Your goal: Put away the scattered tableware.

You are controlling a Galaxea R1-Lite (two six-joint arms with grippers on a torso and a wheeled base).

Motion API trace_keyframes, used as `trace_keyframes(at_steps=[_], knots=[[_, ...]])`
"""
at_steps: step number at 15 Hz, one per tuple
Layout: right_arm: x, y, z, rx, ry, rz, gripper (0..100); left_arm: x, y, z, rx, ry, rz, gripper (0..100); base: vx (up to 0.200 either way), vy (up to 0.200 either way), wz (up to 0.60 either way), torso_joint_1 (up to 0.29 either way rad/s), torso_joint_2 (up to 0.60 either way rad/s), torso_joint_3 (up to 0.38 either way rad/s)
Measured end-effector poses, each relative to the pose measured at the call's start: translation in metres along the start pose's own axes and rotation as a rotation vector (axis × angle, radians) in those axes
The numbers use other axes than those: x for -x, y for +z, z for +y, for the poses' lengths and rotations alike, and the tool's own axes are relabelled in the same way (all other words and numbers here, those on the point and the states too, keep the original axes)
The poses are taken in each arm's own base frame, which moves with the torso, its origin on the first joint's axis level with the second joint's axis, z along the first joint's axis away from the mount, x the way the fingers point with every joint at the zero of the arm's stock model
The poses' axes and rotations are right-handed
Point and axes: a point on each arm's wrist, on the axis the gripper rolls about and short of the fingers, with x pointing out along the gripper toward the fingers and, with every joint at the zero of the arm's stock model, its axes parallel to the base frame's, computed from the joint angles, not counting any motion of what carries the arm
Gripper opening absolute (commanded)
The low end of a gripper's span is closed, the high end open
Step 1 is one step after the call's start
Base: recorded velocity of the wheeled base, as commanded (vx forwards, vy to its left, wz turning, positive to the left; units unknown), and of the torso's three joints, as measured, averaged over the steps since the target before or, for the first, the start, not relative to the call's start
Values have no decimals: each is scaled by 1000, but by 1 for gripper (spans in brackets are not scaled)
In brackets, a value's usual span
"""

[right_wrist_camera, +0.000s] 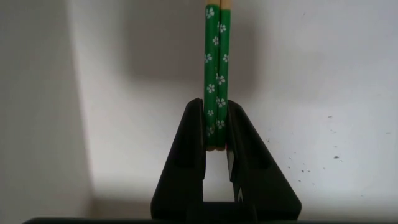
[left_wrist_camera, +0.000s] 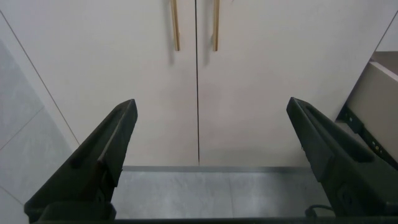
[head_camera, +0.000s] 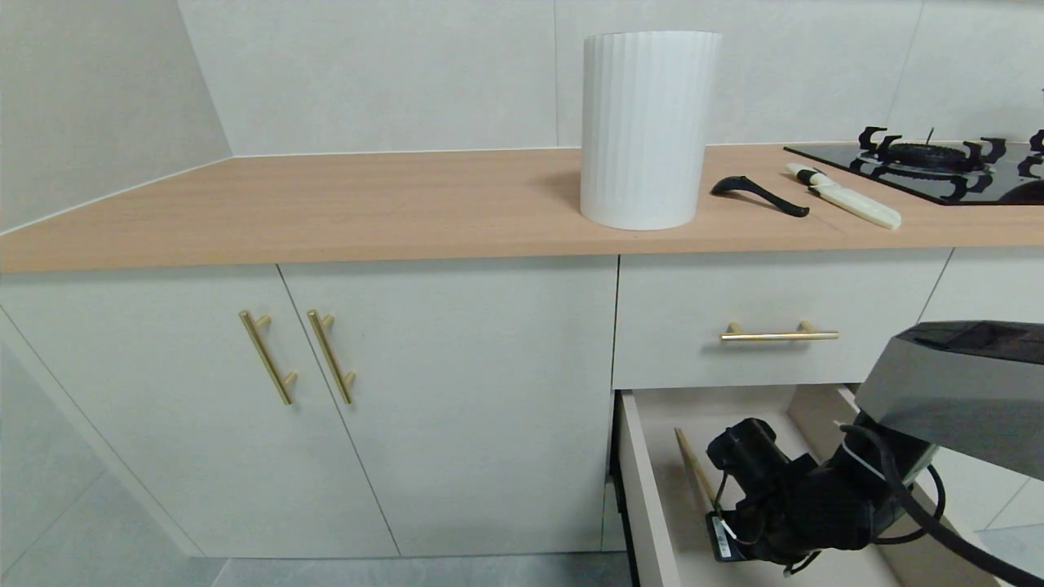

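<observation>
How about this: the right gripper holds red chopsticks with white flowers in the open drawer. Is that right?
Not quite. The chopsticks are green, not red, as the right wrist view shows. The rest holds: the right gripper grips them, white flowers and all, in the open drawer.

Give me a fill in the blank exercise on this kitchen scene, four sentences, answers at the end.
1. The right gripper has its jaws shut on a pair of ___ flower-patterned chopsticks.
2. It holds them inside the open lower ___.
3. The left gripper has its jaws ___, facing white cabinet doors.
4. The tall white ribbed cylinder stands on the wooden ___.
Missing words: green, drawer, open, countertop.
</observation>
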Motion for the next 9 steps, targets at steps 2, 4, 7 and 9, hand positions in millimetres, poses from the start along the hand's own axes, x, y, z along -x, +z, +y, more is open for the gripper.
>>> trace_keyframes(at_steps=[2, 4, 7, 9], knots=[[-6, -2, 0, 5, -10, 14, 0, 0, 0, 0, 0, 0, 0, 100, 0, 0, 0, 0, 0, 0], [-9, -3, 1, 7, -18, 20, 0, 0, 0, 0, 0, 0, 0, 100, 0, 0, 0, 0, 0, 0], [-12, -4, 1, 9, -38, 20, 0, 0, 0, 0, 0, 0, 0, 100, 0, 0, 0, 0, 0, 0], [-13, -5, 1, 10, -39, 22, 0, 0, 0, 0, 0, 0, 0, 100, 0, 0, 0, 0, 0, 0]])
